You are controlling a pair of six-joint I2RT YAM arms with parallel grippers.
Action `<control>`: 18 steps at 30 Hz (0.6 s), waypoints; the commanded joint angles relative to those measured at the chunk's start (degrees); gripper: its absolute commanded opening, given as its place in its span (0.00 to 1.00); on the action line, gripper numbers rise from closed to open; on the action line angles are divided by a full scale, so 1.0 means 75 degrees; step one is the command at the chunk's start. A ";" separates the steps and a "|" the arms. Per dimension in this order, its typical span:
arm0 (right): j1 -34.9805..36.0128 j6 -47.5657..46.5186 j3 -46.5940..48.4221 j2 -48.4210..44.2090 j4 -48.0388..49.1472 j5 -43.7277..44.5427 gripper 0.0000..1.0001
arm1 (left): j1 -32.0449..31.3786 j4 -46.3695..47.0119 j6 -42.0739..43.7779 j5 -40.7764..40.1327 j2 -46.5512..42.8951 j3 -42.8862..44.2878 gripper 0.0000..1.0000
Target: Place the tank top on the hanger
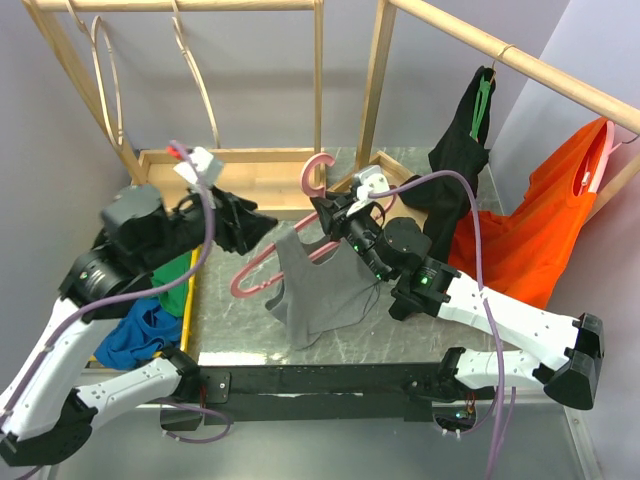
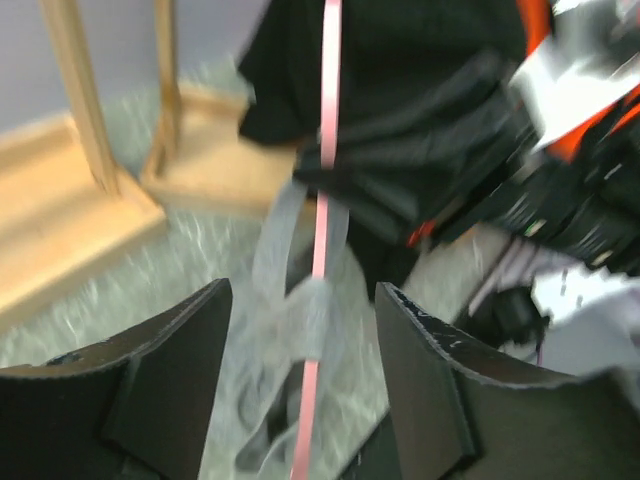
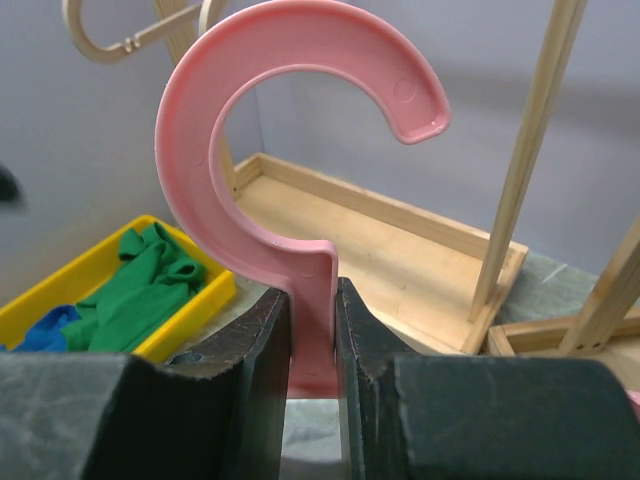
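Note:
My right gripper [image 1: 338, 212] [image 3: 312, 300] is shut on the neck of the pink hanger [image 1: 318, 172] [image 3: 290, 120], just below its hook, and holds it tilted above the table. The grey tank top [image 1: 322, 288] hangs off the hanger's frame, bunched towards the middle. In the left wrist view a grey strap [image 2: 303, 312] wraps the thin pink hanger bar [image 2: 326, 150]. My left gripper [image 1: 262, 226] [image 2: 305, 295] is open, its fingers [image 2: 185, 345] standing on either side of that strap and bar without touching them. The view is blurred.
A yellow bin [image 1: 187, 300] [image 3: 205, 295] with green and blue garments sits at the left. A wooden rack [image 1: 250, 170] carries cream hangers [image 1: 105, 70]. On the right rail hang a black garment [image 1: 462, 150] and an orange garment [image 1: 535, 225].

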 commanded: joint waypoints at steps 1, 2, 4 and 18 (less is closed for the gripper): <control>0.0016 0.0106 0.0078 -0.0237 0.0790 -0.0063 0.00 | 0.0010 -0.0723 0.0259 0.0837 0.0135 -0.0236 0.63; 0.0028 0.0106 0.0078 -0.0214 0.0802 -0.0075 0.00 | 0.0010 -0.0804 0.0259 0.0942 0.0169 -0.0271 0.63; 0.0028 0.0341 0.0101 -0.0167 0.0802 -0.0133 0.00 | 0.0010 -0.0899 0.0317 0.1095 0.0240 -0.0353 0.63; 0.0016 0.0376 0.0441 0.0137 0.0579 -0.0122 0.00 | 0.0010 -0.1040 0.0528 0.1318 0.0557 -0.0717 0.51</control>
